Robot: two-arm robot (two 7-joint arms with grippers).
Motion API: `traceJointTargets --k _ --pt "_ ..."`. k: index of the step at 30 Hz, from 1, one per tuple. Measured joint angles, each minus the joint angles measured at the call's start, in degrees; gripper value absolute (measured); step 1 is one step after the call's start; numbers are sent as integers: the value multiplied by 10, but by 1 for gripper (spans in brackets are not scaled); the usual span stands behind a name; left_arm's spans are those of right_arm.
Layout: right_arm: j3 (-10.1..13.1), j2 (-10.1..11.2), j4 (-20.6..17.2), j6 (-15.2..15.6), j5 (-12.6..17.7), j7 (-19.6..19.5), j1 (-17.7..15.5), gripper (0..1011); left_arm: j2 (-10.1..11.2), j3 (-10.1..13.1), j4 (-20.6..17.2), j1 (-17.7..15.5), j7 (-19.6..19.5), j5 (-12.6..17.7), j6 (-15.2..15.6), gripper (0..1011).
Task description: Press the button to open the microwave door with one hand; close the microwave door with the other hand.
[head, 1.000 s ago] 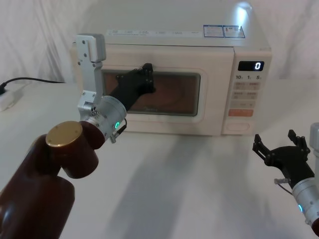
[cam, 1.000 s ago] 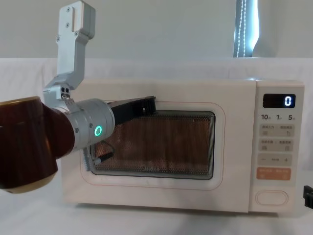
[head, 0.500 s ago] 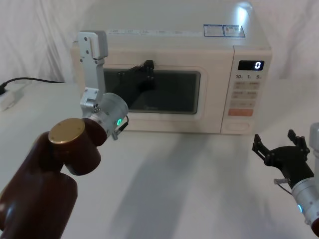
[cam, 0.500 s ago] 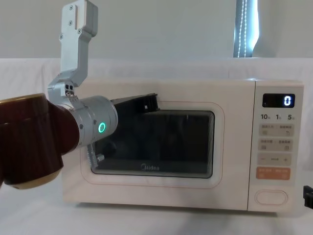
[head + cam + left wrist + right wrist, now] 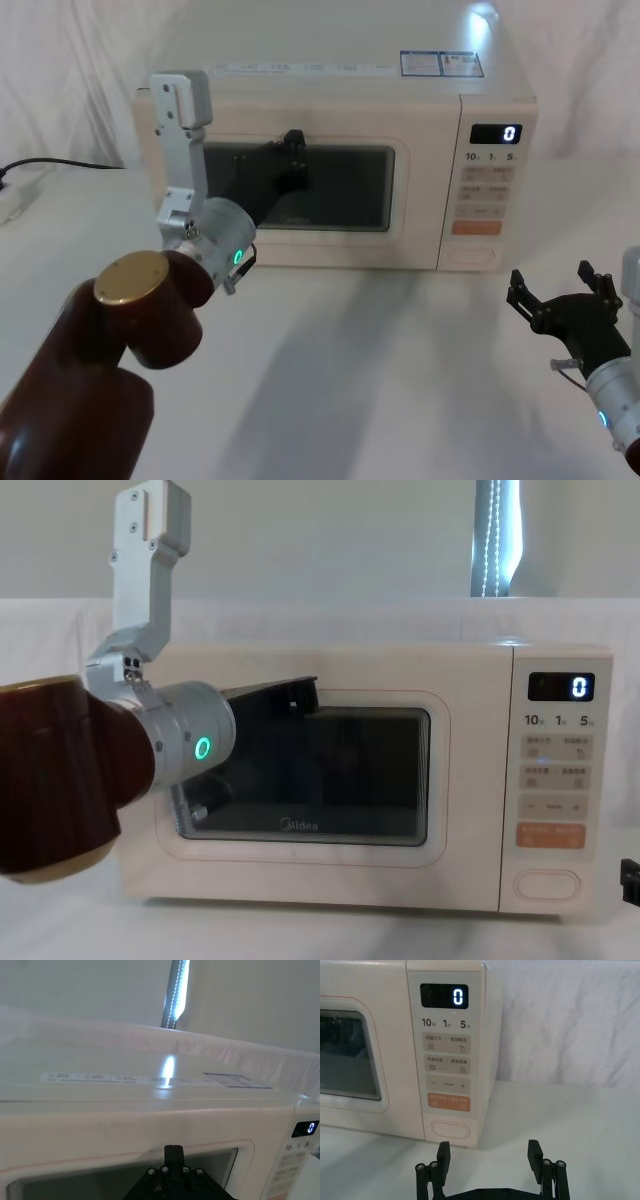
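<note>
Left gripper (image 5: 296, 150) on the microwave door (image 5: 395, 195), which looks flush shut.
I can't tell its jaws; right gripper (image 5: 489, 1156) jaws wide, low over the desk (image 5: 400, 350).

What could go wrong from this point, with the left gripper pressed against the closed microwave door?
1. The left gripper sits against the microwave door; further pushing could slide the whole microwave back across the table.
2. Its fingertips rest on the dark window, which may scratch when they withdraw.
</note>
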Motion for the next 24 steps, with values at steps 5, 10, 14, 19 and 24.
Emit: traceJointTargets --k 5,10,14,19,24 --pt "0 0 0 0 0 0 0 1002 2 -3 -22 17 7 0 7 0" --pt "0 0 0 0 0 0 0 1002 8 -12 -57 45 17 -3 12 0" --pt "0 0 0 0 0 0 0 1002 17 -18 -79 62 21 -2 13 0" --pt "0 0 0 0 0 0 0 1002 32 -28 -105 85 29 6 9 0" --pt "0 0 0 0 0 0 0 1002 44 -41 -126 105 36 16 3 0"
